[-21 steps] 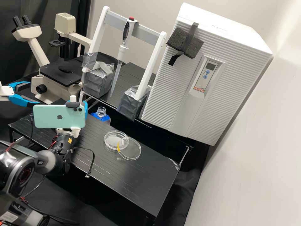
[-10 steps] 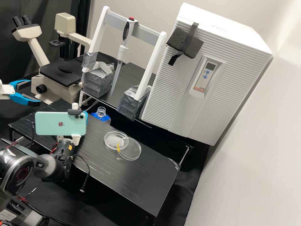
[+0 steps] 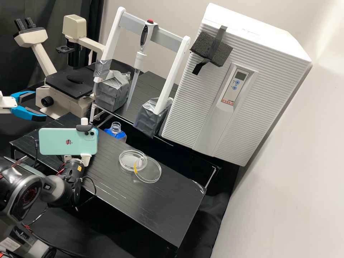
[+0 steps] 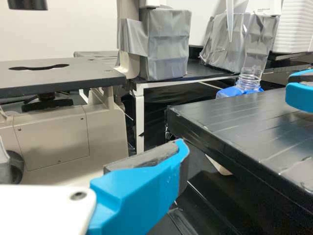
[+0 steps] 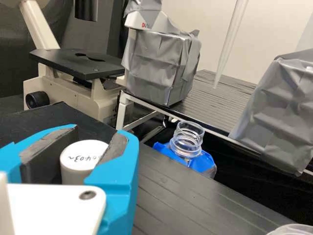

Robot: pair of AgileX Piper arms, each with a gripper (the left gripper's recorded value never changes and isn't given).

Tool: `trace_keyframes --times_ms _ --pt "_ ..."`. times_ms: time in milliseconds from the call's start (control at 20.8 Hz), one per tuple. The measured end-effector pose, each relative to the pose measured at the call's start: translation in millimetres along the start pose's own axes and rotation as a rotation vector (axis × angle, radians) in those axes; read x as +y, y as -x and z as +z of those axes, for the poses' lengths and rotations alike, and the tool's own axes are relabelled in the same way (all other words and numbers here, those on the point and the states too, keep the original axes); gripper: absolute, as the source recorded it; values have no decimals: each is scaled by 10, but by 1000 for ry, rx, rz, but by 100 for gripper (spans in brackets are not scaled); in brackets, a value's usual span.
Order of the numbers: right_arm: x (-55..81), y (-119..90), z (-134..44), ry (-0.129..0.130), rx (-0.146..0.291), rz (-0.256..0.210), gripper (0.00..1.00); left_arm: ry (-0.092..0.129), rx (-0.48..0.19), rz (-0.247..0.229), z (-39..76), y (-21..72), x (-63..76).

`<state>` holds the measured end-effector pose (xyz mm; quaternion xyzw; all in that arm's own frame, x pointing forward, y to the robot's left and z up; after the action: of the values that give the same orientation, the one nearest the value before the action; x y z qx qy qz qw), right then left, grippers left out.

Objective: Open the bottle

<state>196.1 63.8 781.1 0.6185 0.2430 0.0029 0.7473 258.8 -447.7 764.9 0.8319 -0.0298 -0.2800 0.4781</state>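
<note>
- The right gripper (image 5: 90, 144) is clamped on a small white round cap (image 5: 82, 157), which sits between its blue fingers above the black ribbed bench (image 3: 154, 200).
- Two clear round petri dishes (image 3: 139, 165) overlap mid-bench.
- The clear plastic bottle with a blue label (image 5: 188, 142) stands upright at the bench's far edge, its neck uncapped.
- The left gripper (image 3: 32, 104) hangs beside the beige microscope (image 3: 61, 93), fingers wide apart and holding nothing.

My arms (image 3: 53, 186) are dk grey w/ round joint housings, one showing red inside. Red & black wires (image 3: 61, 166) run by R wrist. L gripper (image 3: 37, 105) & R gripper (image 5: 85, 147): white bodies, one screw (image 5: 88, 195) each, bright blue fingers (image 4: 142, 188), grey pads (image 5: 46, 142).
</note>
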Motion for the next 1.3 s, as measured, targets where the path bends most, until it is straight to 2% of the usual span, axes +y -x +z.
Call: trace_keyframes --times_ms 192,528,816,960,1008,1296 --pt "-15 -10 -12 -4 4 -5 0 0 0 0 0 0 0" --pt "-20 -24 23 -17 -17 4 0 0 0 0 0 0 0" --pt "40 -23 124 4 -64 39 0 -1 0 2 2 1 5" --pt "61 -30 131 7 -66 46 0 -1 0 2 2 1 5" --pt "59 -32 133 8 -67 45 100 -1 0 2 2 1 5" --pt "49 -49 130 6 -66 43 100 -1 0 2 2 1 5"
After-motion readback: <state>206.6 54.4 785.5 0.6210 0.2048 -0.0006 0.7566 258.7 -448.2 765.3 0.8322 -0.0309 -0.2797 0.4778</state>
